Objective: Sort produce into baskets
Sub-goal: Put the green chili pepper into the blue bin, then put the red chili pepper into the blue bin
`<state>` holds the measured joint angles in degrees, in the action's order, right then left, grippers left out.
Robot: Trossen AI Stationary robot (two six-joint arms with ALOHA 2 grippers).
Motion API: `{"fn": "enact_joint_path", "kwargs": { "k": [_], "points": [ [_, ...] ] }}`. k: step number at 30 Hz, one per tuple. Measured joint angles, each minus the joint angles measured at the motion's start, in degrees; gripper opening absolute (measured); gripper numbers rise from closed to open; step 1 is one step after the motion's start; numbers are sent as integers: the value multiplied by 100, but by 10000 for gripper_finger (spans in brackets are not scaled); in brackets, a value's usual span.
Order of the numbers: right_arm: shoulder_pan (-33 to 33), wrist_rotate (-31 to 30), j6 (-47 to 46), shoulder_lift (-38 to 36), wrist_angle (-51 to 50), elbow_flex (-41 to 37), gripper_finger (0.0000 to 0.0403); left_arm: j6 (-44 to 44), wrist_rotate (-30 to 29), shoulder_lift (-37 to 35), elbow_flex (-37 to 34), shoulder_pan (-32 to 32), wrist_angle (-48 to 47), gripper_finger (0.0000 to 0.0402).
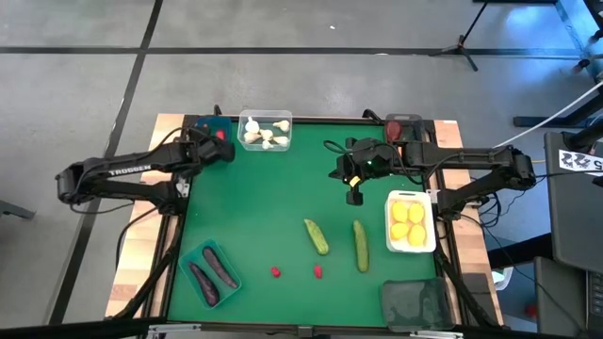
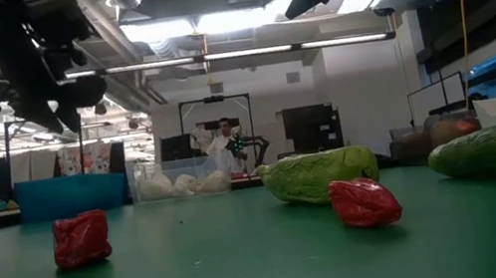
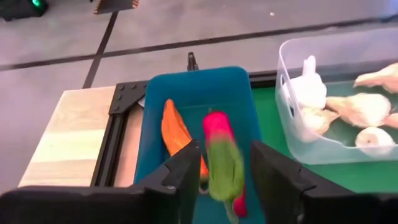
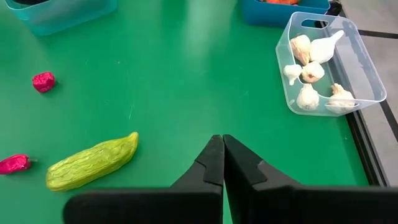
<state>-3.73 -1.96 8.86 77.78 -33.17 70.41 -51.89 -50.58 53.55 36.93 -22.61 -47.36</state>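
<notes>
My left gripper (image 1: 222,143) hangs open over the blue basket (image 3: 249,118) at the table's far left. A red pepper with a green stem (image 3: 222,163) shows blurred between its fingers (image 3: 186,168), above an orange carrot (image 3: 176,132) that lies in the basket. My right gripper (image 4: 222,149) is shut and empty over the middle of the green mat (image 1: 353,198). Two green cucumbers (image 1: 317,236) (image 1: 360,245) and two red peppers (image 1: 275,272) (image 1: 318,271) lie on the mat nearer the front edge. My left gripper's open fingers stand on either side of the red pepper's green end (image 3: 225,180). They point slanting down over the blue basket. I cannot tell whether they touch the pepper.
A clear basket of garlic (image 1: 266,130) stands beside the blue one. A white basket of lemons (image 1: 412,224) stands at the right, a teal basket with eggplants (image 1: 209,273) at front left, and dark baskets at far right (image 1: 403,124) and front right (image 1: 415,301). A person (image 2: 224,148) stands far behind.
</notes>
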Motion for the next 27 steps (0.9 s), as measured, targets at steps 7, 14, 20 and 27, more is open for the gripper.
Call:
{"fn": "enact_joint_path", "kwargs": {
  "k": [7, 14, 20, 27],
  "points": [
    [0, 13, 0, 0, -19, 0, 1, 717, 84, 271, 0, -356, 617, 189],
    [29, 453, -66, 0, -173, 0, 1, 1840, 610, 227, 0, -166, 1412, 205],
    [287, 416, 18, -37, -175, 1, 1, 3131, 2919, 161, 2, 530, 2300, 205],
    [568, 237, 44, -81, -194, 7, 1, 3855, 5153, 261, 2, 2204, 2993, 205]
  ]
}}
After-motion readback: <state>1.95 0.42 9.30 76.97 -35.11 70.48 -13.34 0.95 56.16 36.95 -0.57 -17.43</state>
